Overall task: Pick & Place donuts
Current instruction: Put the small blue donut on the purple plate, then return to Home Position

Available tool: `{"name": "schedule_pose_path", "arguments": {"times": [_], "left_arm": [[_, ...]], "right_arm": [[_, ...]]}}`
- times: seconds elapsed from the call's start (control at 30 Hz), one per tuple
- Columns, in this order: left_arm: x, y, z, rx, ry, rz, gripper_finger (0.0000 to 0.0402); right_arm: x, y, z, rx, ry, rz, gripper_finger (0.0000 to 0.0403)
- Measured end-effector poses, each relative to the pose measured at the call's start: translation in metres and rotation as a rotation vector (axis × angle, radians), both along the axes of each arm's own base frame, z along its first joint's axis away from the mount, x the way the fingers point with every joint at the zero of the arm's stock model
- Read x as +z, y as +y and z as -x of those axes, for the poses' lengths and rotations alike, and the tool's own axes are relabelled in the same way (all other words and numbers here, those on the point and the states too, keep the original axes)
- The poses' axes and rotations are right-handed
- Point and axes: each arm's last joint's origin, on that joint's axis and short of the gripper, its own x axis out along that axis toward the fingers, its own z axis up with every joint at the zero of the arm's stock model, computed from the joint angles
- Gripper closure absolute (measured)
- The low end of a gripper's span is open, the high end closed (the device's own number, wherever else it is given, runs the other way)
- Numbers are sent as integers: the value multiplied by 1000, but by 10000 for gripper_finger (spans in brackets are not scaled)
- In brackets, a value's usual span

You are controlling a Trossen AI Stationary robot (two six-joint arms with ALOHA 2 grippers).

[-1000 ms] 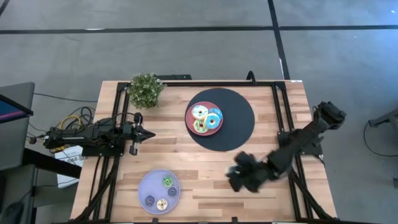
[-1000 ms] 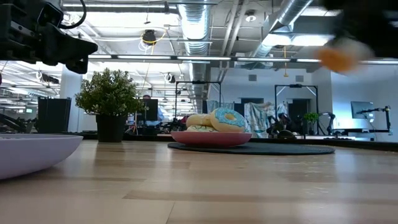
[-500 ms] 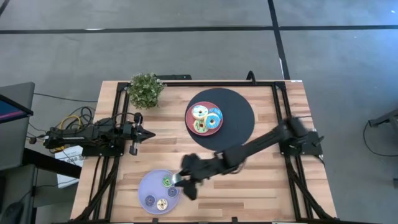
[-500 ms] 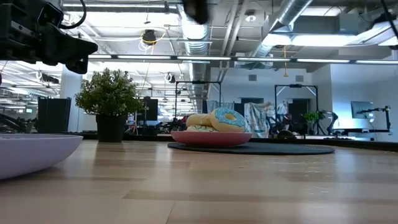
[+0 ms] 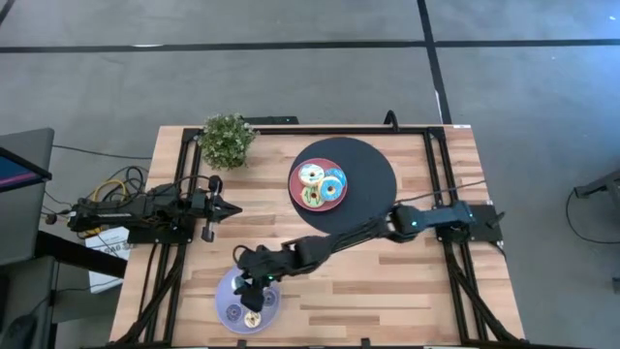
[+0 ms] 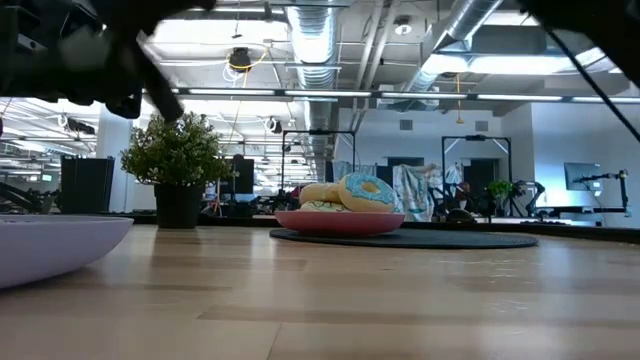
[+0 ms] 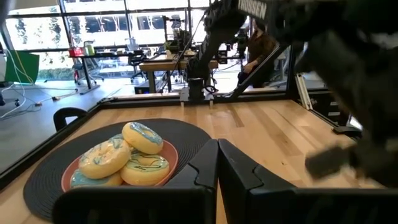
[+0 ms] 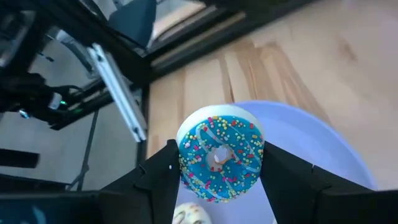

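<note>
The right gripper (image 8: 219,165) pinched a blue sprinkled donut (image 8: 221,154) by its rim above the lavender plate (image 5: 225,293) near the table's front; it looked light, rigid and smooth-iced. Farther left, the left gripper (image 5: 235,207) waited, pressed together.

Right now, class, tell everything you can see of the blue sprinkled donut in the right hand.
The blue donut is a small toy ring with glossy blue icing, dotted with coloured sprinkles, and a small centre hole showing something pale. It looks like plastic. It is pinched between the two dark fingers of the right hand, one at each side, its iced face toward the wrist camera. It hangs over the lavender plate, near its rim; it does not touch the plate.
</note>
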Motion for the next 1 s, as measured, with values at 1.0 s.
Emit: {"name": "schedule_pose_path", "arguments": {"times": [1.0], "left_arm": [[0, 0, 0, 0, 0, -1, 401]], "right_arm": [[-44, -33, -15, 47, 172, -125, 140]]}}
